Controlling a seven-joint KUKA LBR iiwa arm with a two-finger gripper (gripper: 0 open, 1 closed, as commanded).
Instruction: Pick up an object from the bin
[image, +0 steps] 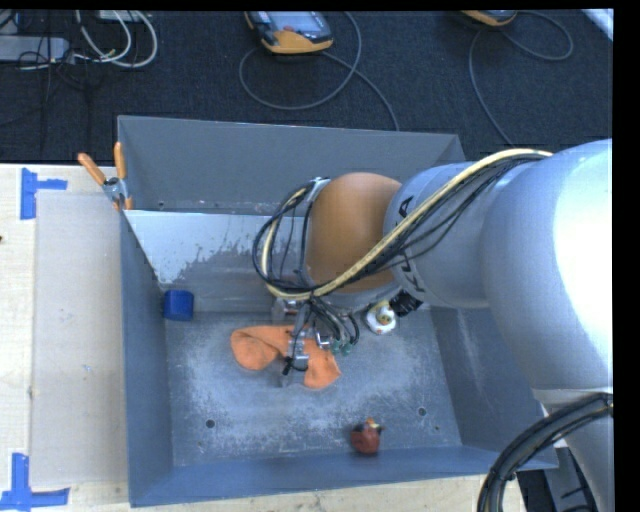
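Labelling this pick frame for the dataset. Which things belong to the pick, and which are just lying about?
Part of the job:
- gripper, down at mid-bin
- orange floppy thing, directly under the gripper
- grey bin

Lying about:
- blue block, by the left wall, apart from the gripper
- small reddish-brown thing, near the front wall

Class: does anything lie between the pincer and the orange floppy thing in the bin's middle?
Nothing visible does. The pincer is right at the orange thing; the blue block and the small brown thing lie well apart from it.
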